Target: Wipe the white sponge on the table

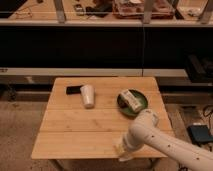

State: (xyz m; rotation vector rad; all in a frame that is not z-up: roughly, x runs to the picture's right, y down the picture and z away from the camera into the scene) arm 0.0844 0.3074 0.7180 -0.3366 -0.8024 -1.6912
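The robot's two-finger tool hangs at the front edge of the square light-wood plank surface, fingers pressed together, gripping nothing; the cream capped bottle lies on a round dark green plate, well apart from the tool; a white tapered cup sits beside a flat black object.

- The gripper is pointed downward, with its fingers closed.
- Above and right of it, the arm is bent at a rounded joint.
- From the joint, the arm is extended toward the lower right.
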